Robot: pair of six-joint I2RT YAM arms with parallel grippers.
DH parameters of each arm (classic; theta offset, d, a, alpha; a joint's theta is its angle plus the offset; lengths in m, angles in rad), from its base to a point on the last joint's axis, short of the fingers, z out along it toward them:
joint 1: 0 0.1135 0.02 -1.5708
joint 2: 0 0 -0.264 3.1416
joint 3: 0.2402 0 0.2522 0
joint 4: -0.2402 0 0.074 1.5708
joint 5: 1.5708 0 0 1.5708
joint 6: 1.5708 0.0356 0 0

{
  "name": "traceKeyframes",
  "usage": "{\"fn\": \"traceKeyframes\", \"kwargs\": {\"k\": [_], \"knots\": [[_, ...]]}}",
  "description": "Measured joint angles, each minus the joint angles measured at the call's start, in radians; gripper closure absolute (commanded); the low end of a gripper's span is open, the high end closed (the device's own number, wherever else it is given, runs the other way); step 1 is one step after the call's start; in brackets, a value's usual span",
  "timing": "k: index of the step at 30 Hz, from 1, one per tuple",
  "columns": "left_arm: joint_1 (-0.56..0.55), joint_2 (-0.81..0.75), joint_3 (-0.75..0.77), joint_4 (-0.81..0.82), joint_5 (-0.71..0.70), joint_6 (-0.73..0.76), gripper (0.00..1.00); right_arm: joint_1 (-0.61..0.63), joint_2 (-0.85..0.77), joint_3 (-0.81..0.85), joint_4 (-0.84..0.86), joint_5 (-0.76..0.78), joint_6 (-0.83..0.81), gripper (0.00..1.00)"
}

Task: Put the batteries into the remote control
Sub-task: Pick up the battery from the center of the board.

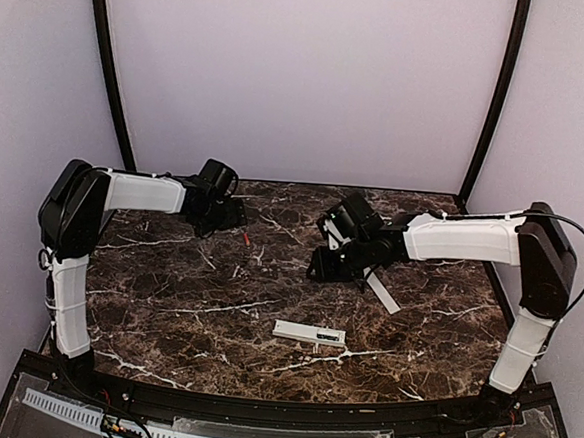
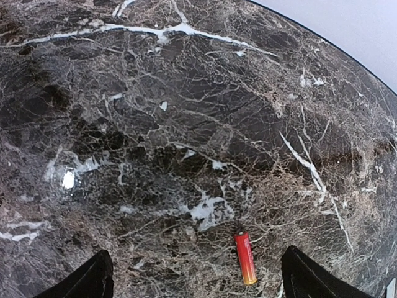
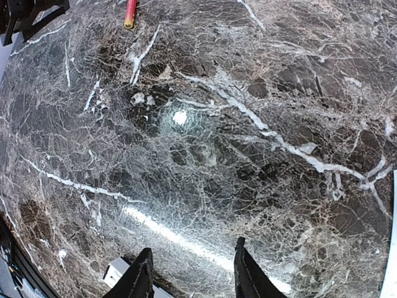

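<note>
Only 1 battery (image 2: 245,257), red-orange, in sight; left and right jaws apart, empty.

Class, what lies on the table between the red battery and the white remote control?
Only bare marble table: the top view shows nothing between the red battery and the remote control.

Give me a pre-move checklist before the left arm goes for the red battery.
1. Left tool open: ok.
2. Red battery between its fingers in the left wrist view, off centre: ok.
3. Right tool open, empty: ok.
4. Remote control flat on the table, nothing touching it: ok.
5. Second battery located: cannot tell, not seen in any view.
6. Remote's compartment uncovered: cannot tell.
</note>
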Motion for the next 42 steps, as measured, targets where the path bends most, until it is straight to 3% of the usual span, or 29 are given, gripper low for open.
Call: {"fn": "traceKeyframes", "kwargs": {"k": [9, 15, 22, 25, 33, 40, 42], "knots": [[-0.037, 0.108, 0.107, -0.056, -0.014, -0.045, 0.18, 0.0, 0.0, -0.02, 0.04, -0.029, 0.029, 0.59], [-0.06, 0.148, 0.14, -0.103, -0.038, -0.053, 0.36, 0.0, 0.0, -0.037, 0.045, -0.039, 0.039, 0.59], [-0.076, 0.167, 0.159, -0.15, -0.045, -0.083, 0.43, 0.0, 0.0, -0.063, 0.054, -0.042, 0.044, 0.59], [-0.08, 0.17, 0.16, -0.151, -0.048, -0.094, 0.58, 0.0, 0.0, -0.072, 0.053, -0.042, 0.047, 0.59], [-0.08, 0.195, 0.188, -0.154, -0.047, -0.115, 0.73, 0.0, -0.013, -0.082, 0.052, -0.029, 0.048, 0.59], [-0.073, 0.196, 0.188, -0.16, -0.035, -0.139, 0.99, 0.0, -0.03, -0.086, 0.048, -0.008, 0.047, 0.59], [-0.073, 0.196, 0.188, -0.16, -0.033, -0.14, 1.0, 0.0, -0.03, -0.086, 0.047, -0.004, 0.047, 0.59]]}}
